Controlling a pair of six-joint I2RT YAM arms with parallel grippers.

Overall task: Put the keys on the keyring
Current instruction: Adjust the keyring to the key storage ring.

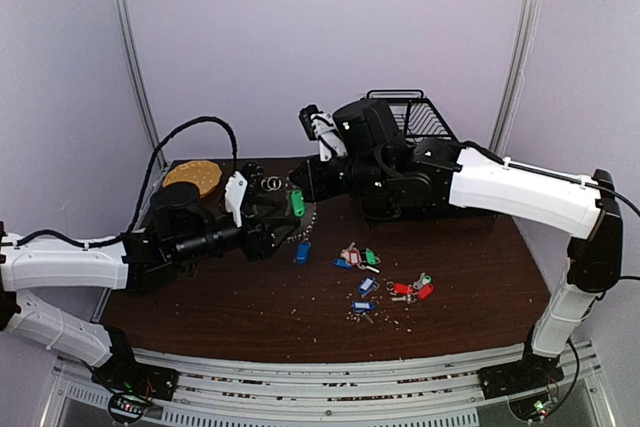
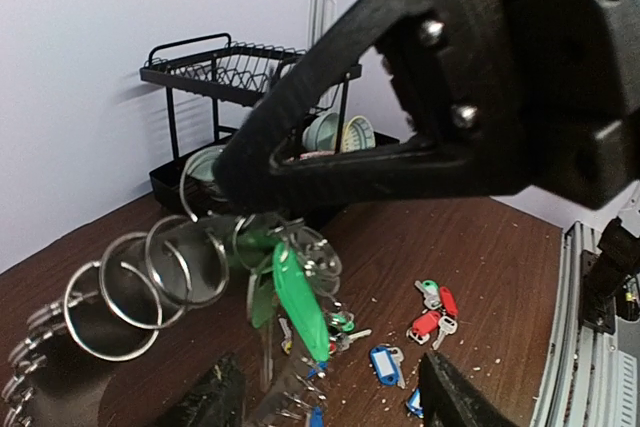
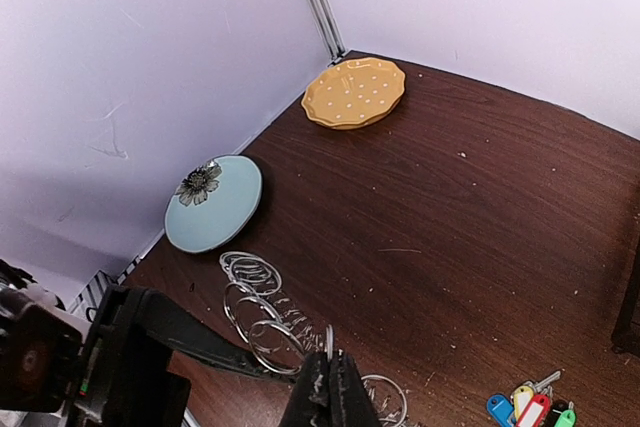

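Note:
The keyring is a chain of linked silver rings, partly lifted off the dark table. My right gripper is shut on one ring of it, and in the top view it sits above the back middle of the table. A green-tagged key hangs from the held rings. My left gripper stands open just below it, its fingers wide apart and touching nothing. Loose keys with red and blue tags lie on the table; the top view shows several.
A pale blue flowered plate and a yellow dotted plate lie at the back left. A black dish rack stands at the back right behind the right arm. One blue-tagged key lies apart, near the left gripper.

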